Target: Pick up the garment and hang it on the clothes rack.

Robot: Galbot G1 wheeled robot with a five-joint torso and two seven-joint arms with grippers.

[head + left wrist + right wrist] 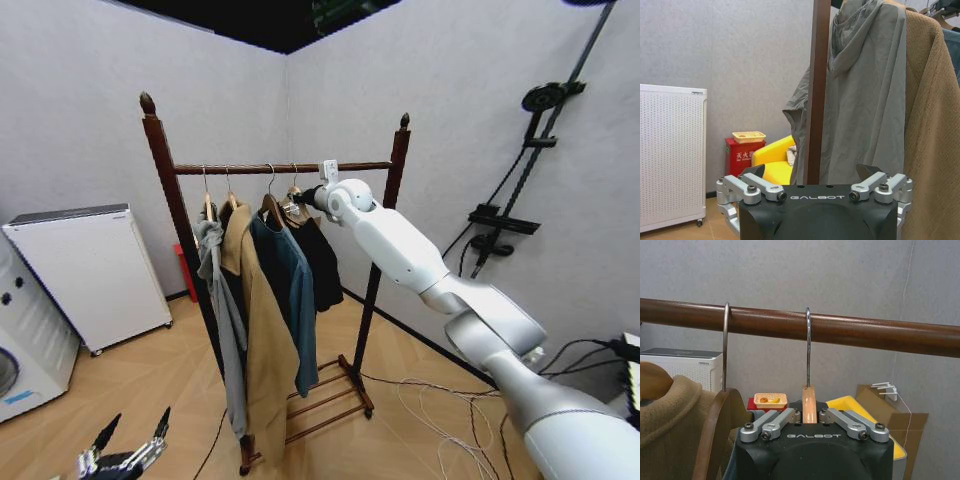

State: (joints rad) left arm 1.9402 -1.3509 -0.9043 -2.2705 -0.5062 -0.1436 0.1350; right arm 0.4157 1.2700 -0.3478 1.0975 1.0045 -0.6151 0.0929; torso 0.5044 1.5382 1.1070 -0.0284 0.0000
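Right gripper [809, 416] reaching up at rail of clothes rack [300, 167], jaws clamping light wooden hanger [809, 404] of black garment [322, 262]. Hanger hook sitting over rail; garment hanging at 3 o'clock end beside blue jacket [290, 285]. Left gripper [125, 452] parked low, jaws spread wide.

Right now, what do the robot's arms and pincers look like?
The right arm is smooth, glossy white, made of rounded segments with grey joints. Each pincer has a black body printed GALBOT in pale letters, with silver metal links fastened by dark bolts: the right pincer and the left pincer match. Seen from the head, the left pincer's fingertips are black and pointed.
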